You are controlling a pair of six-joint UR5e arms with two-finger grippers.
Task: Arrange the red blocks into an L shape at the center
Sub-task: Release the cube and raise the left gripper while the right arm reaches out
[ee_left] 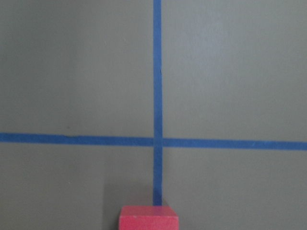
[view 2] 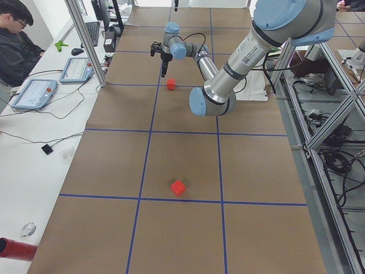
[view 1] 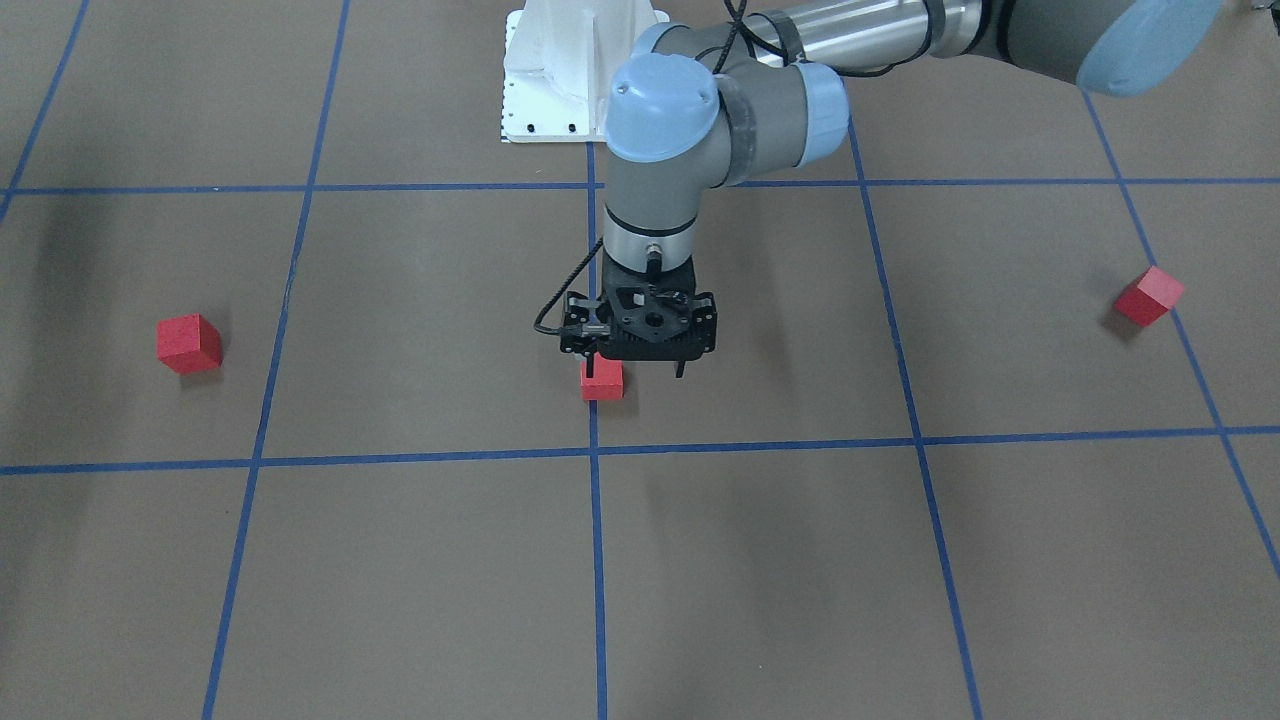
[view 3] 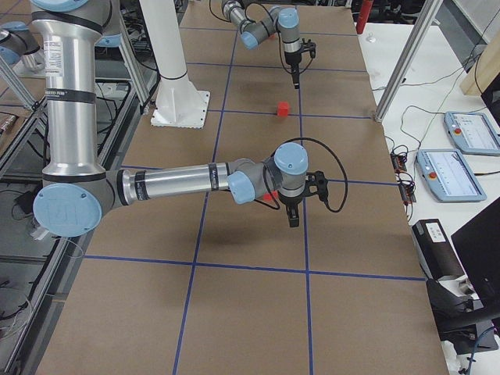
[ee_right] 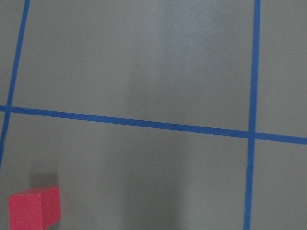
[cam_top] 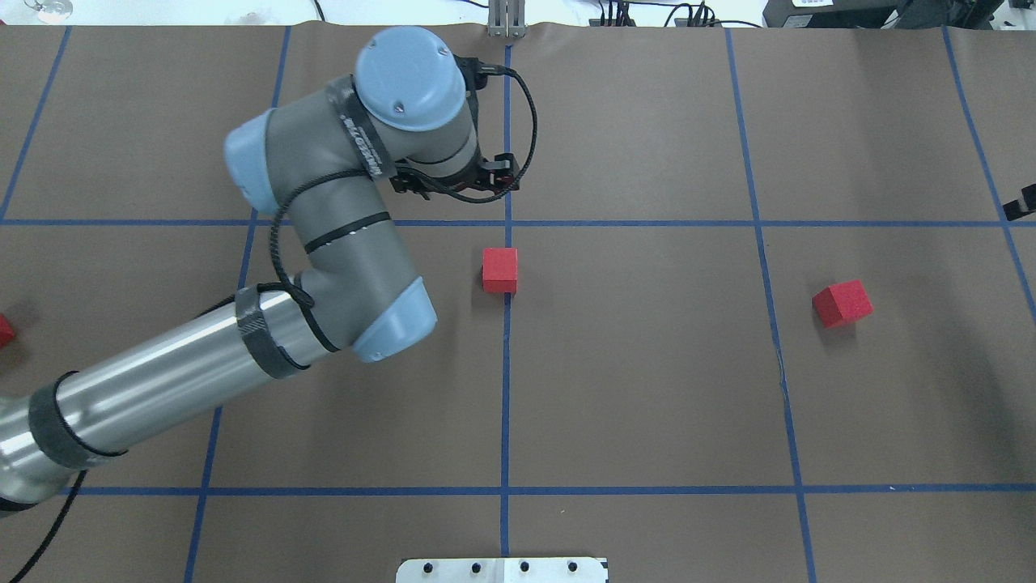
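Note:
One red block point(view 1: 602, 381) sits on the middle vertical blue line point(view 1: 597, 560), also seen in the overhead view point(cam_top: 499, 270). My left gripper point(view 1: 636, 370) hangs just above it, open and empty, one finger point(view 1: 590, 366) over the block's edge. The left wrist view shows this block point(ee_left: 148, 219) at its bottom edge. A second red block point(cam_top: 842, 304) lies in the right grid square, with my right gripper point(view 3: 293, 220) raised beside it; I cannot tell whether that gripper is open or shut. The third red block point(view 1: 1148, 295) lies far on my left side.
The white robot base plate point(view 1: 560, 90) stands at the table's robot-side edge. A seated operator point(view 2: 14, 34) and tablets point(view 2: 34, 94) are at a side bench. Metal frame posts point(view 3: 406, 55) stand along the far edge.

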